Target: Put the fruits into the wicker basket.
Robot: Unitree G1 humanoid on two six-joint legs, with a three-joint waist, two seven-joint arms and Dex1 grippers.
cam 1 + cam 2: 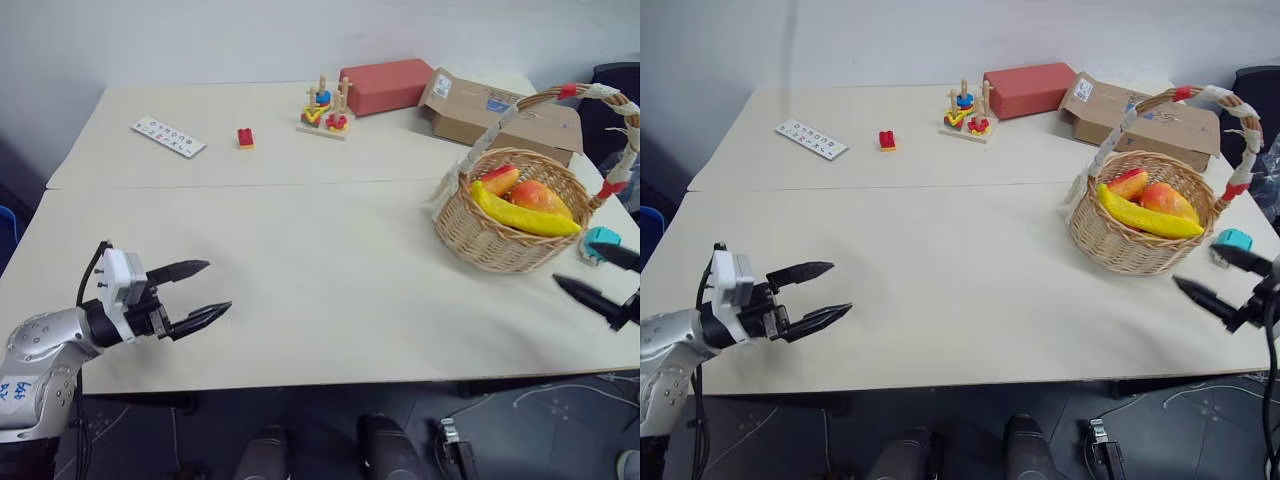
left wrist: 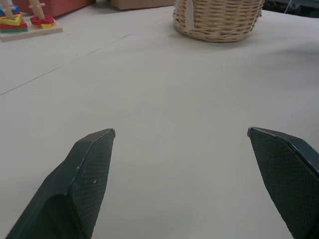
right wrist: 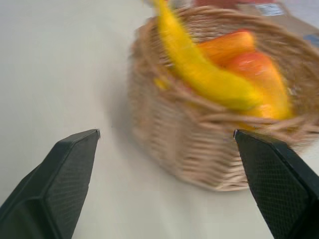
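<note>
The left arm [image 1: 40, 355] is a rounded silver-grey shell with handwritten blue marks near its lower end. A black wrist section joins it to a boxy white block [image 1: 122, 280], and a thin black cable loops up from behind that block. From the block runs the left gripper [image 1: 205, 290]: two glossy black fingers tapering to sharp points. In the wrist views the fingers' [image 2: 87, 174] inner faces carry a fine cross-hatched grip texture. The right gripper [image 1: 600, 278] has the same black pointed fingers, with a black cable beside it
</note>
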